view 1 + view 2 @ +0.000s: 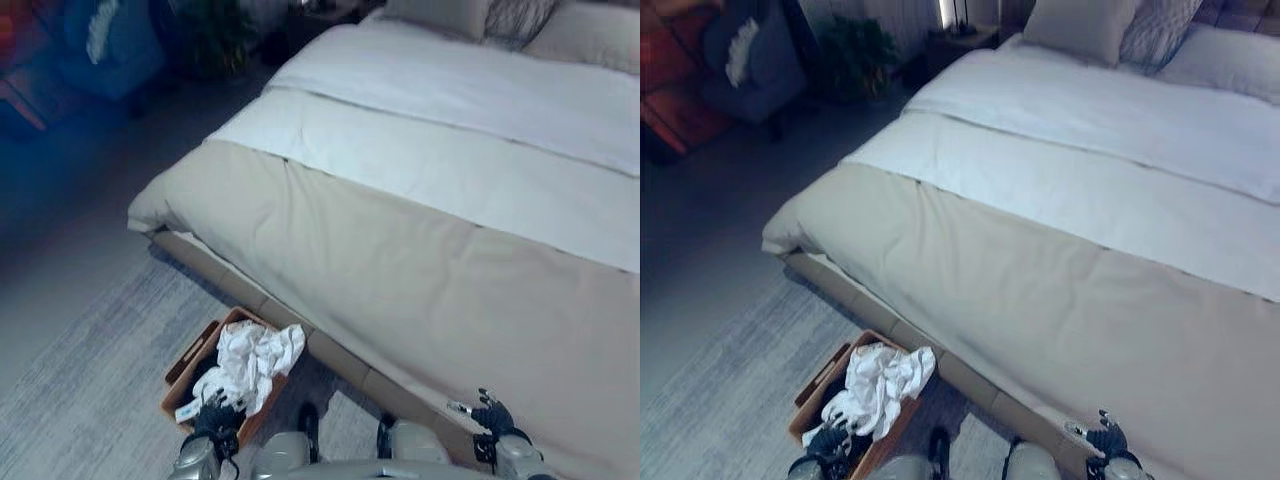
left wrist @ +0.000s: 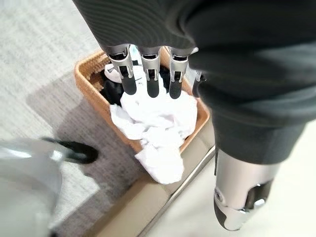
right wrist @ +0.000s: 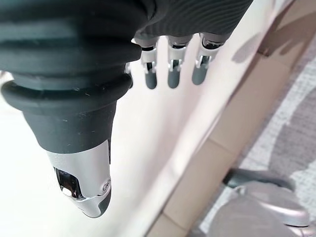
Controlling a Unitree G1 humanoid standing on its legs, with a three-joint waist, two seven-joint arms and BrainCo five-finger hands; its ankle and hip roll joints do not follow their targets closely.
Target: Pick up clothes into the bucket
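Note:
A brown wicker basket (image 1: 183, 368) stands on the rug against the bed's base. White clothes (image 1: 255, 358) are heaped in it, and one end hangs over the rim towards the bed (image 2: 160, 165). A dark garment (image 2: 111, 90) lies underneath at the near end. My left hand (image 1: 215, 418) hovers over the basket's near end; its fingers (image 2: 148, 74) are straight and hold nothing. At the lower right, my right hand (image 1: 492, 415) hangs over the bed's beige cover, with fingers (image 3: 170, 66) relaxed and nothing in them.
A large bed (image 1: 420, 230) with a beige cover, white sheet and pillows (image 1: 1080, 25) takes up the right and middle. A grey rug (image 1: 90, 380) lies left of it. A blue armchair (image 1: 750, 60) and a plant (image 1: 855, 50) stand at the far left.

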